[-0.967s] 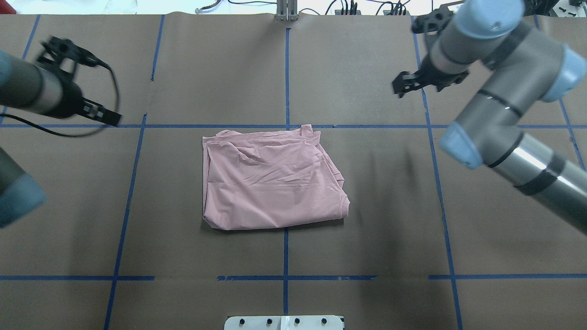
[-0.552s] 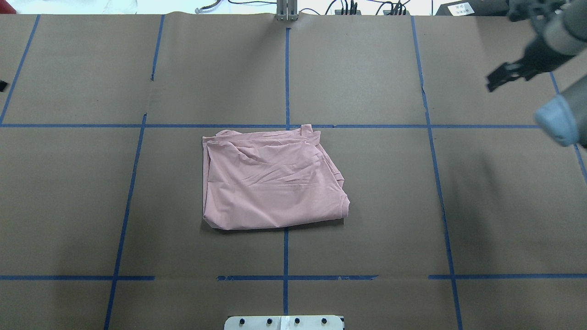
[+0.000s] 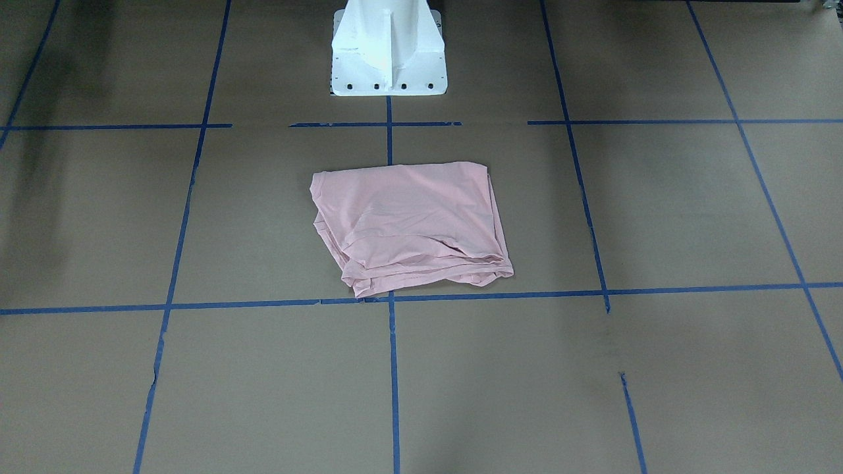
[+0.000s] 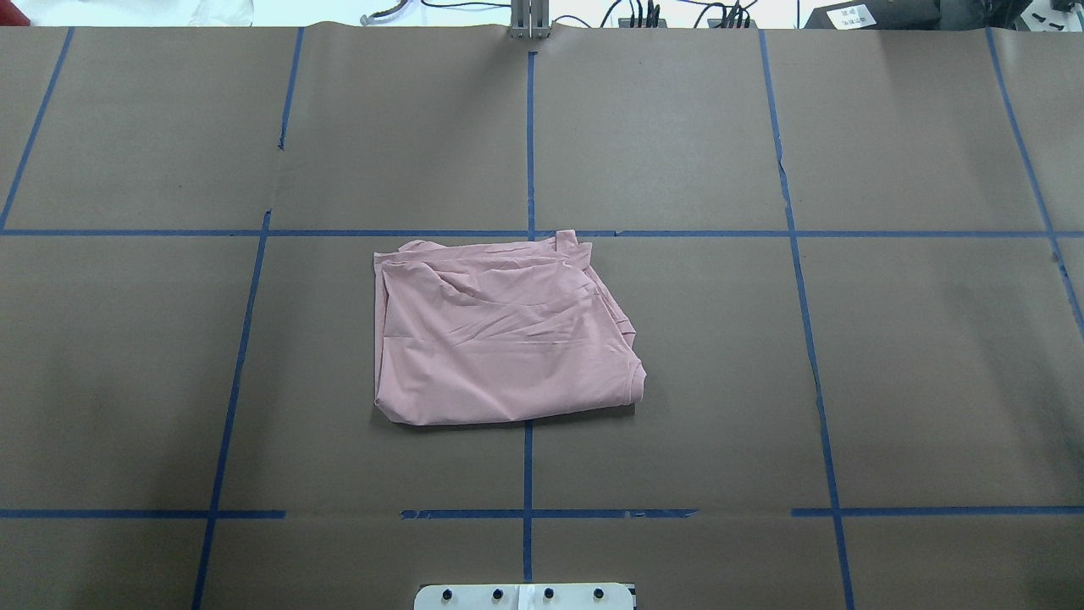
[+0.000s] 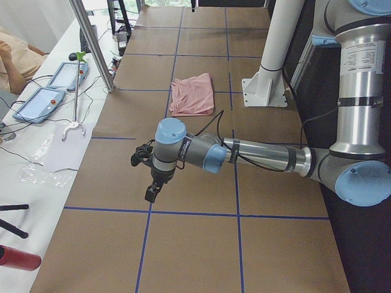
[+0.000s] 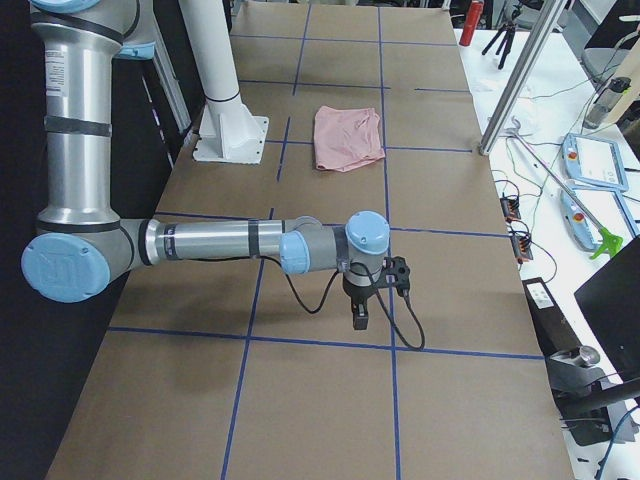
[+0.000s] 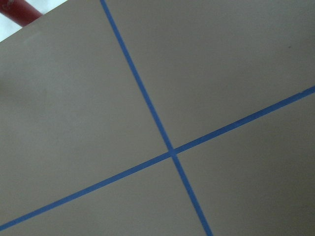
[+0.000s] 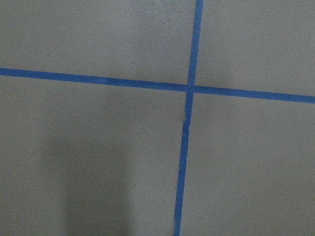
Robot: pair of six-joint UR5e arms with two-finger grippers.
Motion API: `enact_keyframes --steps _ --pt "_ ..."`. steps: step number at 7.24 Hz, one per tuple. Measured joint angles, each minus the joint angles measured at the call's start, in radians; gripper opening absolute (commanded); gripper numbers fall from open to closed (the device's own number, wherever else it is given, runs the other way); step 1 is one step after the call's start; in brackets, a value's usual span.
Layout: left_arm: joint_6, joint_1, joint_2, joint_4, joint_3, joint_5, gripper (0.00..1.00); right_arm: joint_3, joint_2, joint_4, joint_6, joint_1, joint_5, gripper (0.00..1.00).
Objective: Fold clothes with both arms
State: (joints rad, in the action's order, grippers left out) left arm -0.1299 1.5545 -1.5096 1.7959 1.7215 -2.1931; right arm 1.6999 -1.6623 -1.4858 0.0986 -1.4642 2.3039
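T-shirt [image 4: 500,339] alone overhead; arms [image 5: 263,157] only side-on

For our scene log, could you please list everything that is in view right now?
Pale pink folded T-shirt: one, pink, table centre, nothing touching it.
Brown paper table cover: one, brown, under the shirt.
Blue tape lines: a grid, blue, across the cover.
White pedestal base: one, white, on the robot's side of the shirt.
Grey-blue tablet pendants: two, on the side bench.
Person: one, partly seen, at that bench.
Left arm: one, silver-grey with blue caps, over the table's left end; left gripper black, open or shut unclear.
Right arm: one, same colours, over the right end; right gripper black, unclear too.
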Motion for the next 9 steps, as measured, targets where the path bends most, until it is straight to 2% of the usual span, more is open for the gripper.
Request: enact_keyframes --steps 2,3,9 --pt "-0.004 0.039 0.042 -0.008 -0.033 -0.185 1.0 0.009 -0.027 0.0 -0.002 -0.035 0.002 1.0" --pt "-0.001 0.043 0.055 -0.008 -0.039 -0.231 1.0 0.011 -0.033 0.0 -0.003 -0.041 -0.002 1.0" --pt "0.001 0.042 0.096 -0.006 -0.041 -0.258 1.0 0.01 -0.048 0.002 -0.003 -0.043 -0.005 1.0"
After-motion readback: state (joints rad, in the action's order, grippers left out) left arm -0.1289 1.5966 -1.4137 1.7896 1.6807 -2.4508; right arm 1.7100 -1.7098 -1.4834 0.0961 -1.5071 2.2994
